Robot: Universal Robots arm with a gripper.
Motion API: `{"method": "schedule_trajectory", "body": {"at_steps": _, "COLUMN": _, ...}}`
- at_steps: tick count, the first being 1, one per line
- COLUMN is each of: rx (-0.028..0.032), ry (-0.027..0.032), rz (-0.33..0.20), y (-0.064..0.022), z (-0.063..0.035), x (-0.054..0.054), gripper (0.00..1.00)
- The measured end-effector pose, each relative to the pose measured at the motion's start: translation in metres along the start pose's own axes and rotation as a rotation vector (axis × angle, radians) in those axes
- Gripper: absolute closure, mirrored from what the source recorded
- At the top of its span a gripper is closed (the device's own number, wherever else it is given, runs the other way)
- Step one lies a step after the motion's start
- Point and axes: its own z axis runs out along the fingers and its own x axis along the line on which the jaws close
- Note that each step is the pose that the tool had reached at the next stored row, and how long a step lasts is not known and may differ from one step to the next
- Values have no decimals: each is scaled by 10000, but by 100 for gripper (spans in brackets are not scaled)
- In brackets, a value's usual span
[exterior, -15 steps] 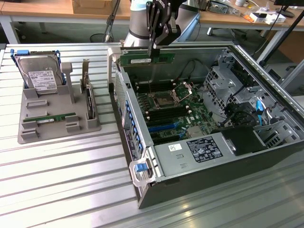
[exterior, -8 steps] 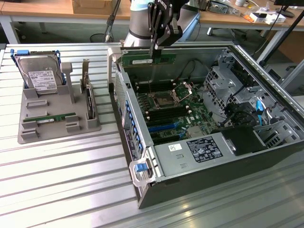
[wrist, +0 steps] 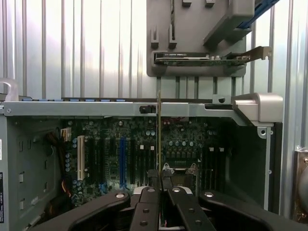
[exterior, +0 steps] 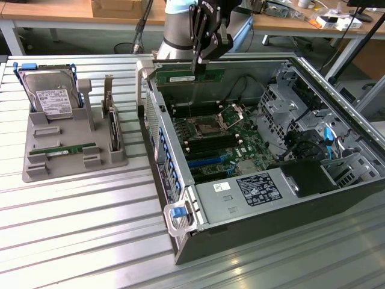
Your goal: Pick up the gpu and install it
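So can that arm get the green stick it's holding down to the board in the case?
Probably yes. The case is open on top, the end effector holds the RAM stick above the board, and nothing lies between them.

Pretty clearly a robotics lab or test workshop, not anyone's home setup. You've got an industrial robot arm (exterior: pixel 179 27) with its end effector (exterior: pixel 200 60) pinching a RAM stick (exterior: pixel 180 77) over an opened-up computer case (exterior: pixel 198 247), motherboard (exterior: pixel 210 141) exposed. Everything sits on a ribbed aluminium tabletop (exterior: pixel 78 241), and spare parts like a hard drive (exterior: pixel 54 99) stand slotted in a grey fixture tray (exterior: pixel 66 137). Behind it there are wooden desks (exterior: pixel 54 11) with a cardboard box (exterior: pixel 117 7) and assorted clutter (exterior: pixel 337 21) on them.
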Motion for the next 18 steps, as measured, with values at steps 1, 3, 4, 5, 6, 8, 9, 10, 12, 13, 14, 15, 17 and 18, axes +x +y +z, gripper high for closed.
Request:
{"method": "schedule_trajectory", "body": {"at_steps": 1, "rx": 0, "ry": 0, "rz": 0, "y": -4, "z": 2, "x": 0, "gripper": 88}}
{"method": "schedule_trajectory", "body": {"at_steps": 3, "rx": 0, "ry": 3, "rz": 0, "y": -17, "z": 7, "x": 0, "gripper": 88}}
{"method": "schedule_trajectory", "body": {"at_steps": 4, "rx": 0, "ry": 5, "rz": 0, "y": -31, "z": 13, "x": 1, "gripper": 88}}
{"method": "schedule_trajectory", "body": {"at_steps": 5, "rx": 0, "ry": 9, "rz": 0, "y": -40, "z": 17, "x": 1, "gripper": 88}}
{"method": "schedule_trajectory", "body": {"at_steps": 6, "rx": 0, "ry": 9, "rz": 0, "y": -48, "z": 20, "x": 1, "gripper": 88}}
{"method": "schedule_trajectory", "body": {"at_steps": 8, "rx": 0, "ry": 12, "rz": 1, "y": -61, "z": 26, "x": 1, "gripper": 88}}
{"method": "schedule_trajectory", "body": {"at_steps": 9, "rx": 0, "ry": 13, "rz": 1, "y": -67, "z": 29, "x": 1, "gripper": 88}}
{"method": "schedule_trajectory", "body": {"at_steps": 10, "rx": 0, "ry": 16, "rz": 0, "y": -75, "z": 32, "x": 2, "gripper": 88}}
{"method": "schedule_trajectory", "body": {"at_steps": 12, "rx": 0, "ry": 20, "rz": 1, "y": -92, "z": 40, "x": 2, "gripper": 88}}
{"method": "schedule_trajectory", "body": {"at_steps": 13, "rx": 0, "ry": 21, "rz": 1, "y": -101, "z": 44, "x": 2, "gripper": 88}}
{"method": "schedule_trajectory", "body": {"at_steps": 14, "rx": 0, "ry": 24, "rz": 1, "y": -111, "z": 48, "x": 2, "gripper": 88}}
{"method": "schedule_trajectory", "body": {"at_steps": 15, "rx": 0, "ry": 24, "rz": 1, "y": -116, "z": 50, "x": 2, "gripper": 88}}
{"method": "schedule_trajectory", "body": {"at_steps": 17, "rx": 0, "ry": 25, "rz": 1, "y": -125, "z": 54, "x": 3, "gripper": 88}}
{"method": "schedule_trajectory", "body": {"at_steps": 18, "rx": 0, "ry": 26, "rz": 1, "y": -131, "z": 58, "x": 3, "gripper": 88}}
